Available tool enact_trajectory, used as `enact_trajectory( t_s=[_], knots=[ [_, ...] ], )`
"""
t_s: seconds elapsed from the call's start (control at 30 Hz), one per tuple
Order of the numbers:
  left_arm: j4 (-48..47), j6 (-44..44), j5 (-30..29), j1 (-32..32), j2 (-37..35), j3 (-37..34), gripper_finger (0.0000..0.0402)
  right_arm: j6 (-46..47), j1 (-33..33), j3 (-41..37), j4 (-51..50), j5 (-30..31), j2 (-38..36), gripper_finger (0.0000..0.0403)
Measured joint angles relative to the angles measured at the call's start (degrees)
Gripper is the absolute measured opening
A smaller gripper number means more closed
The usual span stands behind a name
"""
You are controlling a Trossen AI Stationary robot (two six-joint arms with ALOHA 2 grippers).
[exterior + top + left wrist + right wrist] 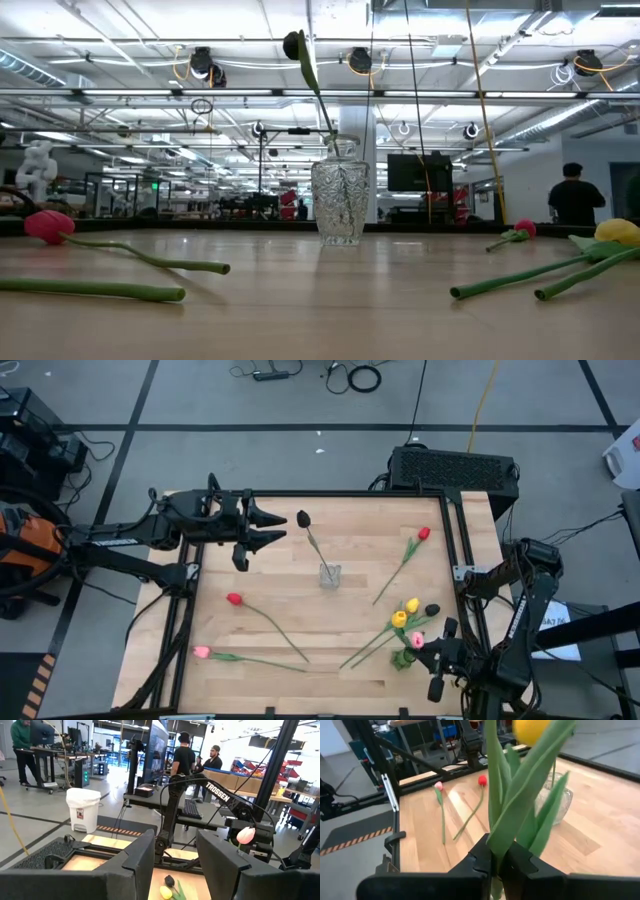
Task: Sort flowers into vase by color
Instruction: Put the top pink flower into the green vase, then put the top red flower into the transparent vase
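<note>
Right gripper point(420, 652) is clamping a green stem at the near right corner of the table point(300, 690) in the high view. The head beside it is pink, so it is probably gripping the pink tulip point(416, 640). The left gripper point(272, 528) is waiting, jaws parted and empty, over the far left. One black tulip point(303, 518) is standing in the vase point(330, 574). Seven flowers are lying outside it: two red, two yellow, two pink and one black, so most of the sorting looks undone.

From table height, the vase point(340, 205) is holding that single black tulip point(293, 45); no writing is showing.

Looking past the left gripper point(175, 851), the right arm's link is displaying the word "TROSSEN" point(217, 792), and a pink head point(245, 835) is sitting raised at its gripper. A bin's label is too small to read.

Past the right gripper point(497, 865), leaves are rising from the closed fingers; nothing legible is appearing.
</note>
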Motion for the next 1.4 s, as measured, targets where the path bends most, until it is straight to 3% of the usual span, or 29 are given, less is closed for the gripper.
enact_trajectory(
  t_s=[0.17, 0.37, 0.77, 1.17, 1.4],
  knots=[
    [0.0, 0.0, 0.0, 0.0, 0.0, 0.0, 0.0153, 1.4, 0.0, 0.0, 0.0, -0.1, -1.8, 0.002],
    [0.0, 0.0, 0.0, 0.0, 0.0, 0.0, 0.0153, 1.4, 0.0, 0.0, -0.1, -4.3, -2.6, 0.0032],
    [0.0, 0.0, 0.0, 0.0, 0.0, 0.0, 0.0153, -0.8, 0.1, 0.0, -0.2, -4.6, -2.9, 0.0135],
    [-0.9, -0.2, 0.0, -0.1, 0.0, 0.1, 0.0153, -3.8, 0.1, 0.0, -0.7, -21.2, -15.2, 0.0157],
    [-5.8, -0.1, -0.1, -0.1, 0.0, 0.1, 0.0153, 1.7, 0.1, 0.0, -3.7, -27.2, -23.4, 0.0148]
  ],
)
